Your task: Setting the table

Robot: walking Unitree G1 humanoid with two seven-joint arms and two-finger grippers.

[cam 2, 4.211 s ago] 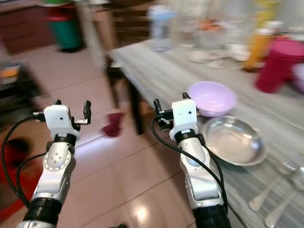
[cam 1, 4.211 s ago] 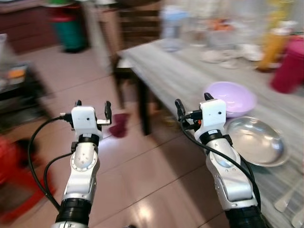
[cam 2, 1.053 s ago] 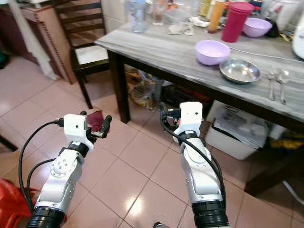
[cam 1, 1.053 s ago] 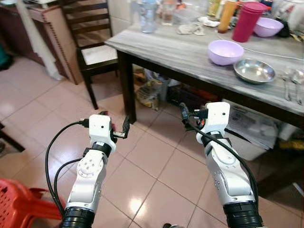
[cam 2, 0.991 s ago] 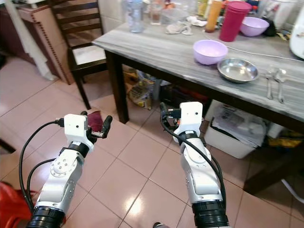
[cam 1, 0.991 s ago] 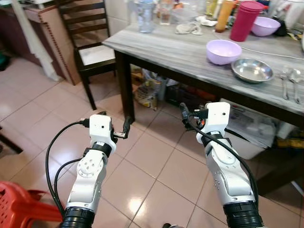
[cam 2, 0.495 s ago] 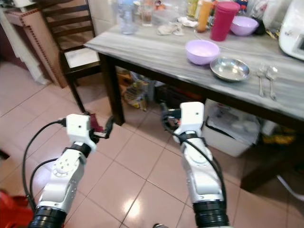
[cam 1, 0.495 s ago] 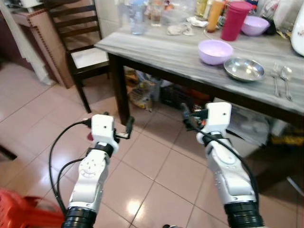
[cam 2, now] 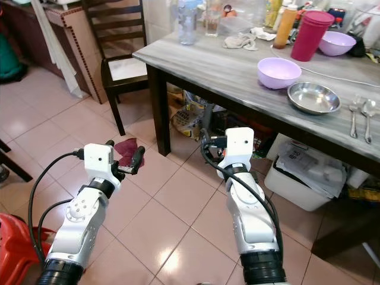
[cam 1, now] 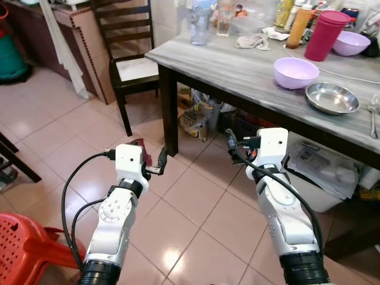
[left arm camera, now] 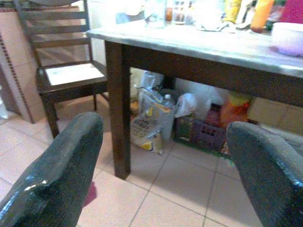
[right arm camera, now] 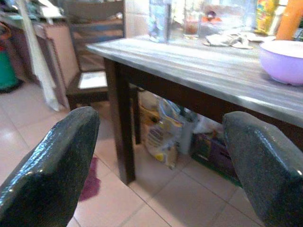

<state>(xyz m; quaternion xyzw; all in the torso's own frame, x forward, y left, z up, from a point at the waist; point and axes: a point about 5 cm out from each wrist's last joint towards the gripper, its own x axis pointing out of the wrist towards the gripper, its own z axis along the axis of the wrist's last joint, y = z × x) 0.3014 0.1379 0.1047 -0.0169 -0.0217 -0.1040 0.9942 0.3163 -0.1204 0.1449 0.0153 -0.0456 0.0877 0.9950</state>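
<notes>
A grey wooden table (cam 1: 237, 68) stands ahead and to my right, across the tiled floor. On it sit a lilac bowl (cam 1: 295, 72), a steel dish (cam 1: 331, 98) beside it, and a fork and a spoon further right. Both arms are raised over the floor, short of the table. My left gripper (cam 1: 147, 151) is open and holds nothing; in its wrist view the fingers (left arm camera: 57, 175) frame the table leg. My right gripper (cam 2: 209, 138) is open too, and its fingers (right arm camera: 47, 161) frame the table edge and the bags beneath.
A dark chair (cam 1: 127, 53) stands at the table's left end. Bottles, a rag, a magenta tumbler (cam 1: 323, 34) and a second lilac bowl (cam 1: 351, 43) crowd the table's far side. Bags (cam 1: 199, 116) and a white bin (cam 1: 332, 175) lie underneath. A red stool (cam 1: 24, 249) is near left, a maroon cloth (cam 2: 127, 146) on the floor.
The view has backed away from the table and swung slightly; four seconds ago the right gripper was at its edge by the bowl. Both grippers stay open in the same pose.
</notes>
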